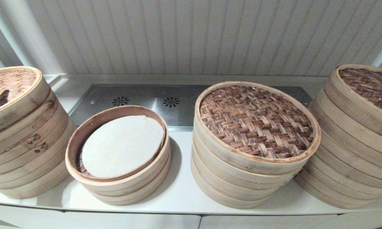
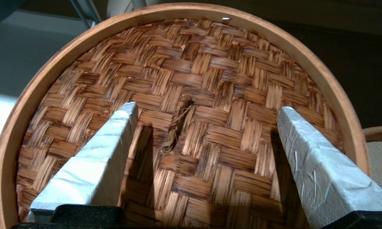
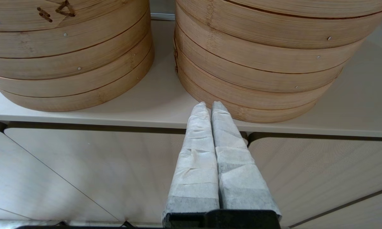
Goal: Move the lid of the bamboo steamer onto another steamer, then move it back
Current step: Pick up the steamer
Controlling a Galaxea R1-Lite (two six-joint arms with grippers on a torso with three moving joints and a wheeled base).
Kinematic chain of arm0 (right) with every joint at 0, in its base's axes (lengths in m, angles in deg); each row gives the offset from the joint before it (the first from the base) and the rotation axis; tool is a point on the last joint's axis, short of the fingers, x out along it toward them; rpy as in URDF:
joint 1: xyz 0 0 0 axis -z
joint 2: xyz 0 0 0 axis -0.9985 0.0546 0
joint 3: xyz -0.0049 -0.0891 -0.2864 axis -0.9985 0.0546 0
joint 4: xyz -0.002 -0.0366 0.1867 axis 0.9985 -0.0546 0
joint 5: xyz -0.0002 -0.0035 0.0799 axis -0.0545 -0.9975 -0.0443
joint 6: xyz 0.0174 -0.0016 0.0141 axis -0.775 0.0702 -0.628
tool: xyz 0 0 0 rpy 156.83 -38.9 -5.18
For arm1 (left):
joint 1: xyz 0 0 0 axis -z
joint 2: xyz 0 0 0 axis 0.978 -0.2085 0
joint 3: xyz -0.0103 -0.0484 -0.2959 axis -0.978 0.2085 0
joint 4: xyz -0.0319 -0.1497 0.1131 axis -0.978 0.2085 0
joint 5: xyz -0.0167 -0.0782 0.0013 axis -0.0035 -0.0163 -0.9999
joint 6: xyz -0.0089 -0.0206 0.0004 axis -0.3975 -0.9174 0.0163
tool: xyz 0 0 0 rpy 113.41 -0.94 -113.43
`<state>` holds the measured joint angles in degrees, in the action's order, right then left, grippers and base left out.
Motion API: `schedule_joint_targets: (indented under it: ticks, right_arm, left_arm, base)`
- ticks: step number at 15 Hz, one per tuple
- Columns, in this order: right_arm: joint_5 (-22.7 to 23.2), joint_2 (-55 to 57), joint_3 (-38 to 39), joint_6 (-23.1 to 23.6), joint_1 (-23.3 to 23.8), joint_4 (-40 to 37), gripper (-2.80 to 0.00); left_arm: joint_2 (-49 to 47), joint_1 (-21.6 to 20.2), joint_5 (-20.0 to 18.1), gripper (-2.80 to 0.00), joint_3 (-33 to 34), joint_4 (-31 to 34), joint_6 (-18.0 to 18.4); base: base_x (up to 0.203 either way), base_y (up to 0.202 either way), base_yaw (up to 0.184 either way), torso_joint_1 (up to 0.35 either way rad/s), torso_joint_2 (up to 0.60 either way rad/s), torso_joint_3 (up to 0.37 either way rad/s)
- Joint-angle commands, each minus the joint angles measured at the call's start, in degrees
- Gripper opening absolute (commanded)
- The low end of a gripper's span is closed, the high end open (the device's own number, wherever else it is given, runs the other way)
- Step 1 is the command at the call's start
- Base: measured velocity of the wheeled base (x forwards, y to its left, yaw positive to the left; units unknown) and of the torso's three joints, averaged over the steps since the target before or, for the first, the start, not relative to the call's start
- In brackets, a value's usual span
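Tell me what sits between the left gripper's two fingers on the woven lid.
In the left wrist view, the lid's twisted fiber handle knot lies between the open left gripper's fingers, untouched.

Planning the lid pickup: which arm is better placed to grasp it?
Left. Its tool hangs open over a woven lid, fingers either side of the small handle. The right tool is shut, below the counter edge.

White panelled wall, pale counter.
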<state>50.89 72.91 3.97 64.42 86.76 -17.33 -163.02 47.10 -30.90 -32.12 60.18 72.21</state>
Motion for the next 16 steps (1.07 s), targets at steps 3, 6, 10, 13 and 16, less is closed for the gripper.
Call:
schedule_joint_targets:
  ticks: [3,6,10,13,16]
  right_arm:
    - [-0.01,0.14,0.02,0.01,0.02,-0.02,-2.80]
    - [0.01,0.14,-0.06,0.03,0.02,-0.02,-2.80]
    - [0.08,0.14,-0.07,0.03,-0.04,-0.10,-2.80]
    - [0.08,0.14,-0.07,0.03,-0.05,-0.10,-2.80]
    - [0.08,0.14,-0.07,0.03,0.02,-0.10,-2.80]
  left_arm:
    - [-3.61,-1.01,-3.24,0.00,-2.20,-0.01,0.04]
    - [-6.37,-1.75,-3.97,0.00,-4.74,0.09,0.68]
    - [-7.34,-3.50,-6.36,0.00,-4.75,0.01,1.25]
    - [-7.58,-3.50,-6.43,-2.80,-4.93,0.09,1.25]
    - [-7.58,-3.50,-6.51,-2.80,-4.93,-0.09,1.17]
  base:
    - [0.000,0.000,0.000,0.000,0.00,0.000]
    - [0.000,0.000,0.000,0.000,0.00,0.000]
    - [0.000,0.000,0.000,0.000,0.00,0.000]
    - [0.000,0.000,0.000,0.000,0.00,0.000]
    - [0.000,0.000,0.000,0.000,0.00,0.000]
